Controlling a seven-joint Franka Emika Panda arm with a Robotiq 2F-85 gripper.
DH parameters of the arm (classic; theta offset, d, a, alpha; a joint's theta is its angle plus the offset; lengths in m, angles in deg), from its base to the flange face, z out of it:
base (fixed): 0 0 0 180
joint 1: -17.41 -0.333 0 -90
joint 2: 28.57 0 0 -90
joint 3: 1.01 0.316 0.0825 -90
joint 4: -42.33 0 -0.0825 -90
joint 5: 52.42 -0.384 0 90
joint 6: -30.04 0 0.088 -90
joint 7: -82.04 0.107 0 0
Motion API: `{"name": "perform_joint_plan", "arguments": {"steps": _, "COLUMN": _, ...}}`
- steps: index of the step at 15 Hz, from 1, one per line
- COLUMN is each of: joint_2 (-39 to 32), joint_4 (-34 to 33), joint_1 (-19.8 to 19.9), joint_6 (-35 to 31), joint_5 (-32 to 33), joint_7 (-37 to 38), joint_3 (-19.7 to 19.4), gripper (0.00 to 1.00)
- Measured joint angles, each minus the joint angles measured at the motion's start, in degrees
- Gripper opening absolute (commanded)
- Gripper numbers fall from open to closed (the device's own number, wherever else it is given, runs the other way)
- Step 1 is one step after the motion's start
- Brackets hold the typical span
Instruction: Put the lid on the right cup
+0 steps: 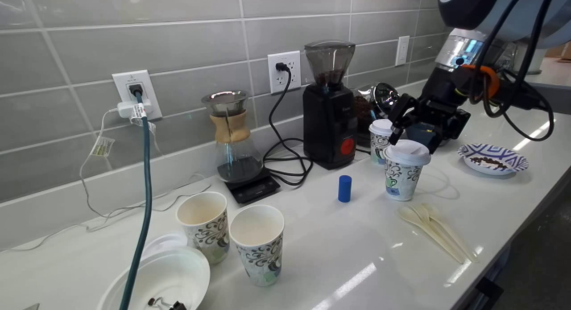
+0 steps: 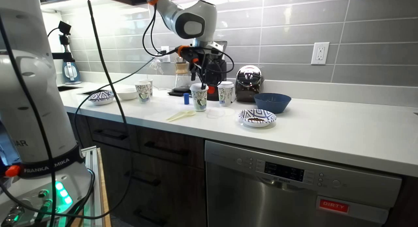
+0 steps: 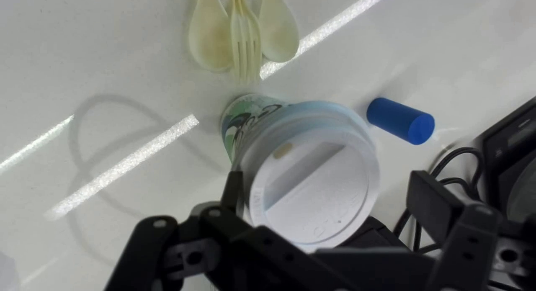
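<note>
The right cup (image 1: pixel 400 180) stands upright on the counter, its printed side showing a blue patch. On its rim sits the white lid (image 1: pixel 407 153); whether it is pressed fully down I cannot tell. Both also show in an exterior view, the lid (image 2: pixel 199 87) above the cup (image 2: pixel 200 101). My gripper (image 3: pixel 335 194) is open above and around the lid. In the wrist view the left finger (image 3: pixel 233 190) is close against the lid's side, contact unclear, while the right finger (image 3: pixel 433 201) stands well apart from it.
Another lidded cup (image 1: pixel 379 145) stands close behind, near the black grinder (image 1: pixel 328 127). Around lie a blue cylinder (image 1: pixel 345 188), pale cutlery (image 1: pixel 435 229) and a patterned plate (image 1: pixel 513 160) with dark bits. Two open cups (image 1: pixel 261 261) and a white bowl (image 1: pixel 196 274) are farther off.
</note>
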Motion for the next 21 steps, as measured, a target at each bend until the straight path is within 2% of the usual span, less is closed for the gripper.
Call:
{"name": "perform_joint_plan", "arguments": {"steps": 12, "joint_2": 0.9, "joint_4": -0.1, "joint_1": 0.0, "joint_6": 0.4, "joint_5": 0.8, "joint_7": 0.1, "joint_3": 0.0, "gripper": 1.00}}
{"name": "perform_joint_plan", "arguments": {"steps": 17, "joint_2": 2.7, "joint_4": -2.2, "joint_1": 0.0, "joint_6": 4.2, "joint_5": 10.7, "joint_7": 7.5, "joint_3": -0.4, "gripper": 1.00}}
{"name": "perform_joint_plan", "arguments": {"steps": 18, "joint_2": 2.8, "joint_4": -3.0, "joint_1": 0.0, "joint_6": 4.7, "joint_5": 11.5, "joint_7": 9.5, "joint_3": -0.5, "gripper": 0.75}}
{"name": "perform_joint_plan", "arguments": {"steps": 19, "joint_2": 2.7, "joint_4": -3.9, "joint_1": 0.0, "joint_6": 5.3, "joint_5": 11.7, "joint_7": 11.3, "joint_3": -0.5, "gripper": 0.74}}
{"name": "perform_joint_plan", "arguments": {"steps": 21, "joint_2": 2.1, "joint_4": -5.6, "joint_1": 0.0, "joint_6": 5.9, "joint_5": 11.7, "joint_7": 14.4, "joint_3": -0.5, "gripper": 0.59}}
